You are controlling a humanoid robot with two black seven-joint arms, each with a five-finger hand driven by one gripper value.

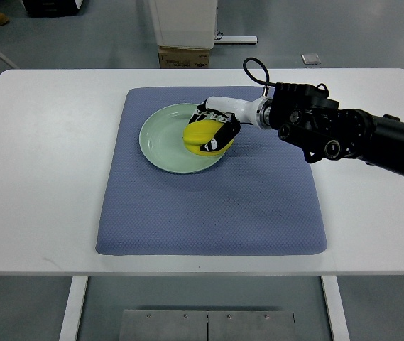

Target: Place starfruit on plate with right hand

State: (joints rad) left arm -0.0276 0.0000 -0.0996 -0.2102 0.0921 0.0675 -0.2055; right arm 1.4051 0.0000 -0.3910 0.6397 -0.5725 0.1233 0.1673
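Starfruit (203, 136) sits gripped in right hand (216, 126) over plate (160, 139).

The mat (209, 206) looks like soft blue cloth with tiny bumps. The plate (160, 142) is smooth and a bit shiny. The table (45, 177) is smooth, white and not shiny.

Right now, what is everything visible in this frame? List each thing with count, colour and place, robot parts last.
starfruit: one, yellow, over the plate's right part, held in the hand.
plate: one, pale green, on the mat's upper middle.
mat: one, blue-grey, centred on the table.
table: one, white, filling most of the view.
cardboard box: one, brown, on the floor beyond the table.
right hand: one, black and white, fingers closed around the starfruit, arm entering from the right edge.
Left arm: not in view.
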